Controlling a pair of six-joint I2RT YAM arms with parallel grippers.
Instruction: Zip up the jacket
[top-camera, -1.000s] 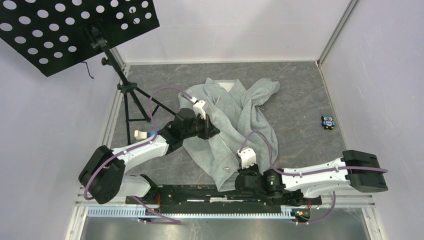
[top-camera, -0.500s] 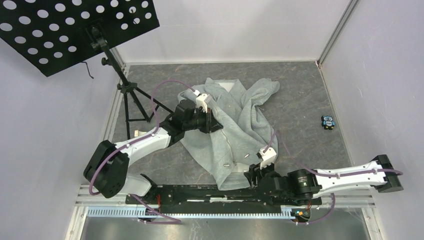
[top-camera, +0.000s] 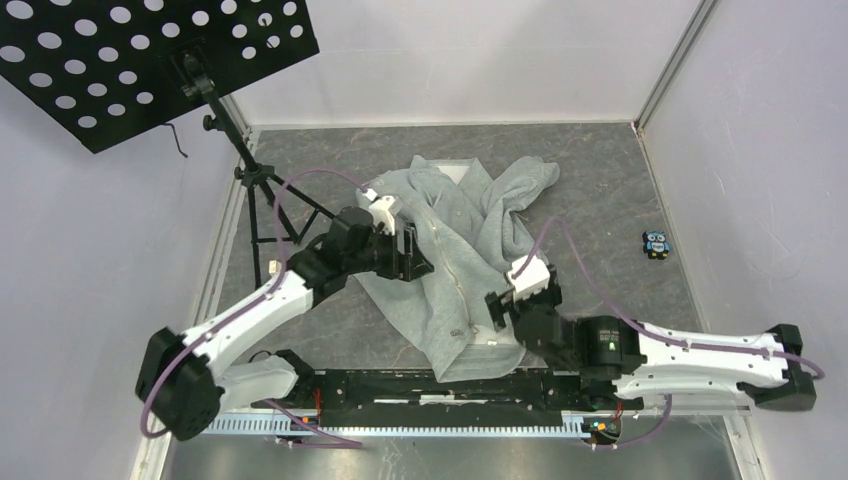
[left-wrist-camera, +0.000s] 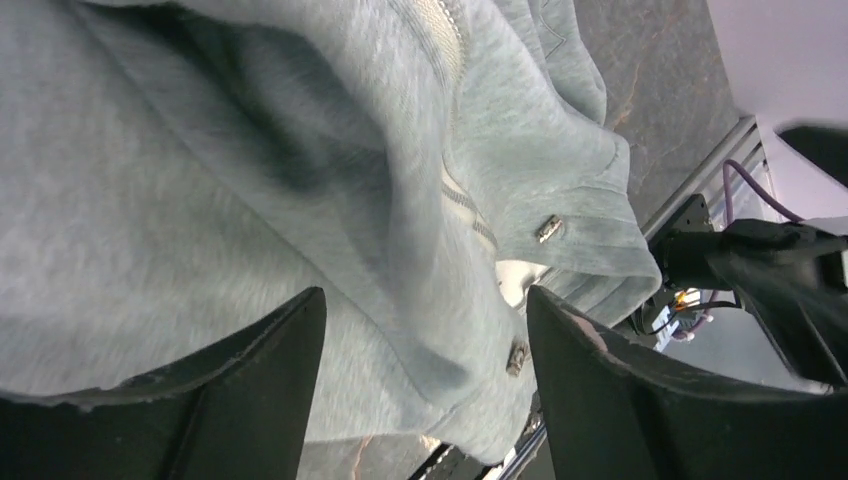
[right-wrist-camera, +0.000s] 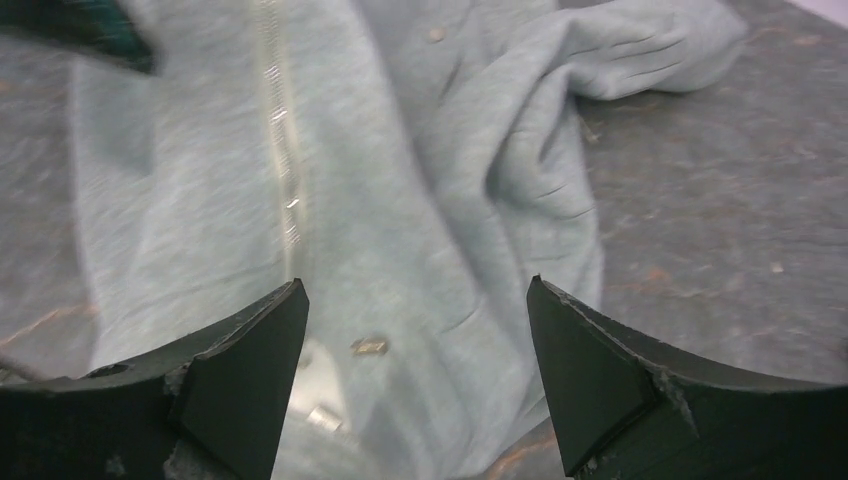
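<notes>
The light grey jacket (top-camera: 470, 215) lies crumpled on the dark table, collar far, hem near. Its pale zipper strip (top-camera: 455, 285) runs down the front. My left gripper (top-camera: 412, 256) hovers at the jacket's left side, open, with nothing between its fingers. In the left wrist view the left gripper (left-wrist-camera: 425, 292) looks over grey fabric (left-wrist-camera: 250, 150), a metal snap (left-wrist-camera: 548, 228) and the zipper strip (left-wrist-camera: 455, 190). My right gripper (top-camera: 497, 308) is open above the hem. In the right wrist view the right gripper (right-wrist-camera: 415, 282) frames the jacket (right-wrist-camera: 400, 180), its zipper strip (right-wrist-camera: 280, 150) and a snap (right-wrist-camera: 370, 346).
A black perforated music stand panel (top-camera: 150, 60) on a tripod (top-camera: 265, 205) stands at the far left. A small owl toy (top-camera: 656, 244) sits at the right. White walls enclose the table. The black mounting rail (top-camera: 430, 385) runs along the near edge.
Both grippers went from shut to open and let go of the jacket. The left gripper drew back slightly left. The right arm swung, and its gripper moved up over the hem.
</notes>
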